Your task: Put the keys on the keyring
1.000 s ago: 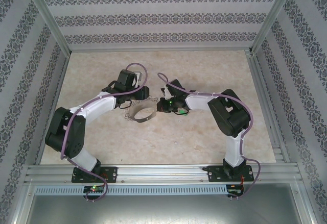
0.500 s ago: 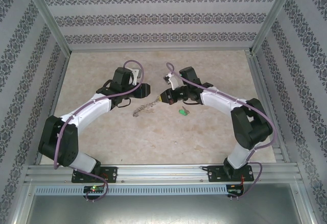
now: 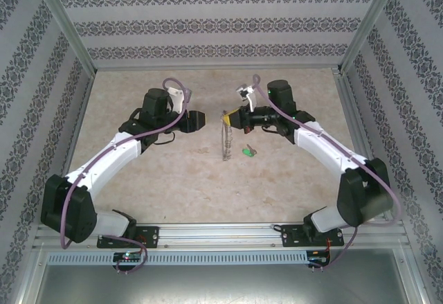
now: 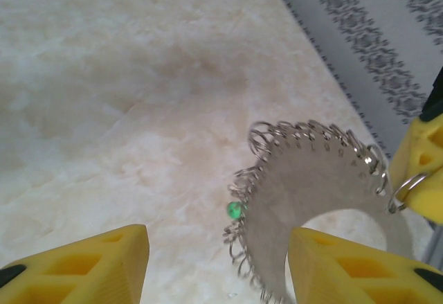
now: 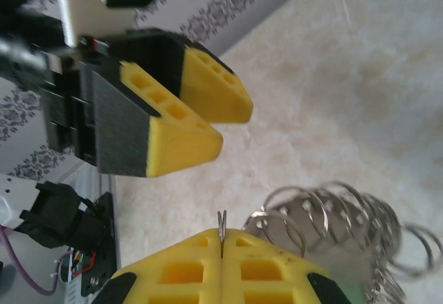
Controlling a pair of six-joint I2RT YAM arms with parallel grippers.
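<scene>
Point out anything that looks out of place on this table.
The green key lies loose on the table, apart from the keyring, which dangles from the shut right gripper. The left gripper stands open, holding nothing.

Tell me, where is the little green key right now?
In the top view the green key lies on the table, just right of the keyring hanging from the right gripper, between the two arms, nearer the right one.

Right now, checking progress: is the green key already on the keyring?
No, the green key lies loose on the table, apart from the keyring hanging from the right gripper.
</scene>
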